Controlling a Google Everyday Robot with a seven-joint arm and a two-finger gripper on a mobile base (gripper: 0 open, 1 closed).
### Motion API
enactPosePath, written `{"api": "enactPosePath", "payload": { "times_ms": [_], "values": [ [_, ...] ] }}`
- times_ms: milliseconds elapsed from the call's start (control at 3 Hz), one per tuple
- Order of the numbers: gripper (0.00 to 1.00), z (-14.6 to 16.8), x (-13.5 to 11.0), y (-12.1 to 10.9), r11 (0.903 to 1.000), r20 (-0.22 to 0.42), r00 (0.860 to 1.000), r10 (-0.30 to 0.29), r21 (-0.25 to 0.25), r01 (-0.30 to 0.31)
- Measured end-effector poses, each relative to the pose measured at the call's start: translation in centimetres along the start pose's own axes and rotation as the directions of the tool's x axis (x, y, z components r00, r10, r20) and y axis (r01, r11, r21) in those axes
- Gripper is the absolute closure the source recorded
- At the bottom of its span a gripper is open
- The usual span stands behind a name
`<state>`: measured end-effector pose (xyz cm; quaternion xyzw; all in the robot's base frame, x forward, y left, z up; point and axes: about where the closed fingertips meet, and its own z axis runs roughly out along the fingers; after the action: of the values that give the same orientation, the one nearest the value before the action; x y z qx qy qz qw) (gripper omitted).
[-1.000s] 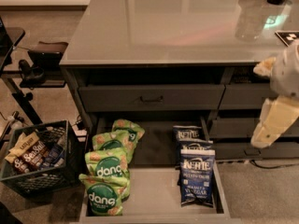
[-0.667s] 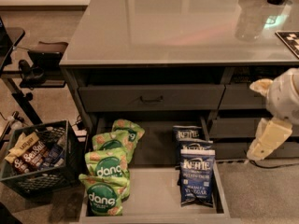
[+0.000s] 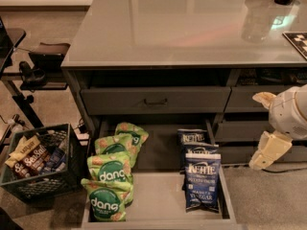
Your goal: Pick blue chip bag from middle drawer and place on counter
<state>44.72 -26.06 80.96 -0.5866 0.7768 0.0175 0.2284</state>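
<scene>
- Camera view – the table (image 3: 192, 28), a glossy grey slab, fills the upper part; near its right edge lies a black-and-white checkered marker (image 3: 296, 41).
- Below the table's near edge the middle drawer (image 3: 160, 198) is pulled out wide, and its pale floor shows between two groups of bags.
- Above it, just under the near edge, a closed upper drawer (image 3: 156, 101) with a small dark handle sits flush.
- On the floor beyond the table's near left corner stands a black crate (image 3: 61, 182) with snack packets inside.
- Four green dang bags (image 3: 109, 174) lie overlapping along the drawer's left side.
- The gripper (image 3: 271, 137), cream and white, hangs below the table's near right corner in front of the right-hand drawer fronts. It is to the right of the open drawer and apart from every bag – it is open, and it grasps nothing visible.
- The blue chip bag (image 3: 202, 186) lies flat at the drawer's right side, logo up, nearest the drawer's front.
- Two more Kettle bags (image 3: 193, 138) lie behind it, partly tucked under it, towards the table.
</scene>
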Motion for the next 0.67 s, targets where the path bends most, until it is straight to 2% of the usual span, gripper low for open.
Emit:
{"api": "enactPosePath", "payload": {
  "times_ms": [333, 667],
  "values": [
    [0.0, 2.5, 0.8, 0.8, 0.9995, 0.062, 0.998, 0.032, -0.002, -0.032],
    [0.0, 7.7, 2.2, 1.9, 0.9984, 0.143, 0.988, 0.057, -0.016, -0.055]
  ]
}}
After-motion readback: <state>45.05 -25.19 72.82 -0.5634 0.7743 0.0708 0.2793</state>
